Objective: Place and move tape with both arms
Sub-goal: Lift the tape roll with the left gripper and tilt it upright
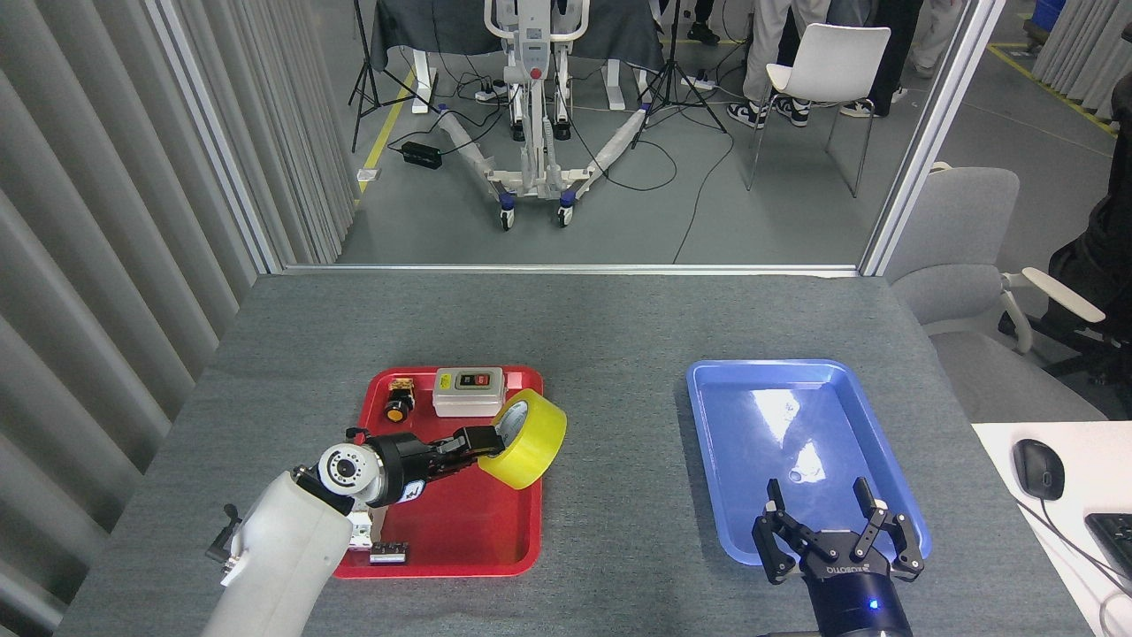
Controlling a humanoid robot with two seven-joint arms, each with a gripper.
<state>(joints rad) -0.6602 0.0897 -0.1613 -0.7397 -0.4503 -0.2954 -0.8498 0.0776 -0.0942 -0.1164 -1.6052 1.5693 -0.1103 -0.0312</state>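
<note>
While the left gripper pinches the rim of the tape roll, the roll hangs tilted on edge above the right side of the red tray, clear of its floor. Fingers closed on the roll wall, one apparently reaching into the core. Likely reason for the edge grip: it leaves the outer band free for a second grasp or a clean set-down.

Right gripper waits at the near edge of the blue tray, fingers spread apart, nothing between them; well apart from the tape. Probably staged to receive it.

Materials, head view only:
- tape: glossy translucent yellow band, white printed core, short wide cylinder.
- trays: smooth moulded plastic, rounded corners; blue one glares under ceiling light.
- grey switch box with buttons, far side of red tray; small yellow-and-black push-button part left of it.
- table: grey felt-like cloth, matte.
</note>
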